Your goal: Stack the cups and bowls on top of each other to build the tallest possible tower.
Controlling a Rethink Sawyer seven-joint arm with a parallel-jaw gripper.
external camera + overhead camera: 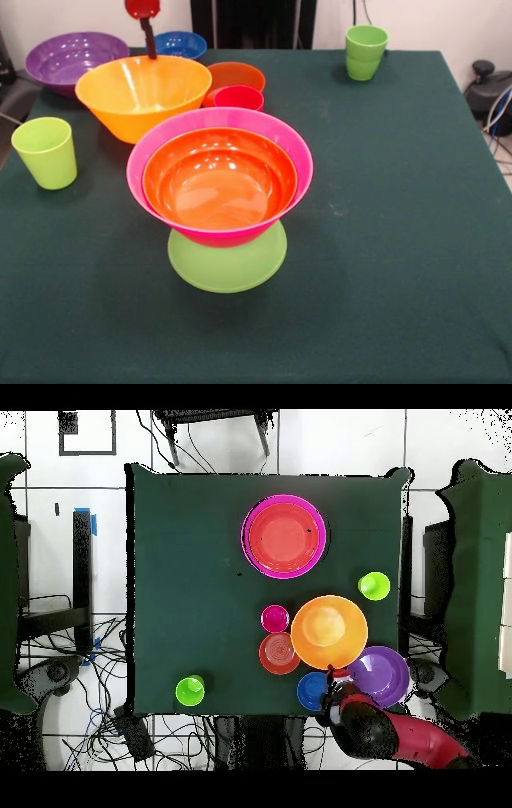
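The tower stands mid-table: a lime green bowl (pixel 228 268) turned rim-down, a big pink bowl (pixel 292 156) (pixel 252 544) on it, and an orange bowl (pixel 220 180) (pixel 284 536) nested inside. My gripper (pixel 149 36) (pixel 336 680) hangs at the table's far side, above the gap between the yellow-orange bowl (pixel 144 92) (pixel 329 631), the blue bowl (pixel 180 44) (pixel 310 689) and the purple bowl (pixel 72 56) (pixel 381 675). It holds nothing that I can see. A red-pink cup (pixel 238 98) (pixel 275 619) sits beside the small dark orange bowl (pixel 236 76) (pixel 279 653).
One light green cup (pixel 46 152) (pixel 374 586) stands near the table's left edge in the front view. The other green cup (pixel 366 52) (pixel 190 690) is at the far right corner. Cables and chairs surround the green table (pixel 400 240).
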